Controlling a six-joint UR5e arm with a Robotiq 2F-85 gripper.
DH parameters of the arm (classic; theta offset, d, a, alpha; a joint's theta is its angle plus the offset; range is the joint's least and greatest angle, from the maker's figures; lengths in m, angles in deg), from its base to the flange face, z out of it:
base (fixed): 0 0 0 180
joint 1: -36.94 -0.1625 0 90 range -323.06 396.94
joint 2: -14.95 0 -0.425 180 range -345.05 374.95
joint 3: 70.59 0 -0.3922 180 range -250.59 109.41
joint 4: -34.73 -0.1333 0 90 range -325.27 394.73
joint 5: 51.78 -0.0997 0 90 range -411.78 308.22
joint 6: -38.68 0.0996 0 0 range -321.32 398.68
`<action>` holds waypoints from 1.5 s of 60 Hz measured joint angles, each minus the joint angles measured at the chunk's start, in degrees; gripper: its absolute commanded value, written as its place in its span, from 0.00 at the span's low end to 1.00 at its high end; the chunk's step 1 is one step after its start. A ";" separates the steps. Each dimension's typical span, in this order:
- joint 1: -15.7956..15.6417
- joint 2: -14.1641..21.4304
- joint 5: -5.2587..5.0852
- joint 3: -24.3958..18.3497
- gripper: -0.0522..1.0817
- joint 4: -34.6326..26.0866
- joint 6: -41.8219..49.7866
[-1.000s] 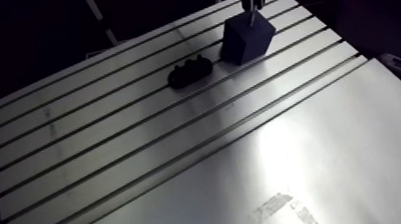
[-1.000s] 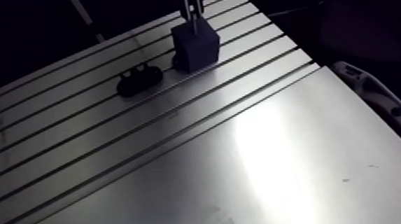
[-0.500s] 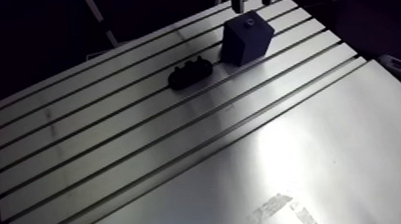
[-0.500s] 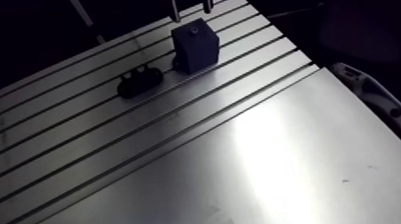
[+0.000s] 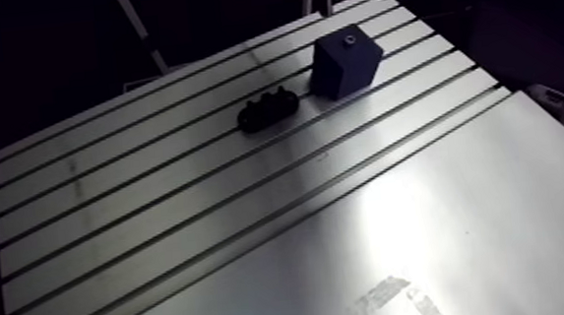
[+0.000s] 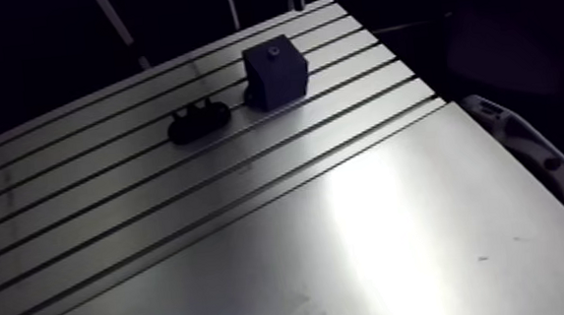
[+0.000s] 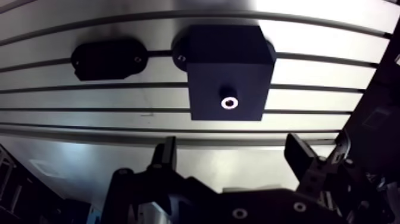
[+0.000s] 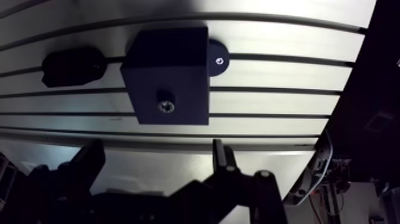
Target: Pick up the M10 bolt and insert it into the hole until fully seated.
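The tool [image 7: 232,150] hangs wide open and empty, touching nothing, above a dark block [image 7: 226,65] on the slotted surface [image 7: 324,74] (a bolt head [image 7: 229,103] sits in its hole).

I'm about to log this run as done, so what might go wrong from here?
Seating is unproven: the bolt shows in the top of the block, but from straight above I cannot tell whether its head sits flush, so it may stand proud. The gripper hangs open above the block; a low sideways move might clip the block or the black oval part beside it.
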 measured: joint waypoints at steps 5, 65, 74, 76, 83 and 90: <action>-0.09 1.01 -0.06 0.09 0.06 -0.13 -0.06; -3.92 19.13 -1.54 5.71 0.06 4.03 0.50; -4.66 21.27 -3.45 5.49 0.06 3.40 1.30; -4.88 21.63 -3.96 5.23 0.06 3.05 1.57; -5.77 22.48 -5.75 3.93 0.06 1.44 2.70; -6.81 23.00 -7.38 2.18 0.06 -0.53 4.19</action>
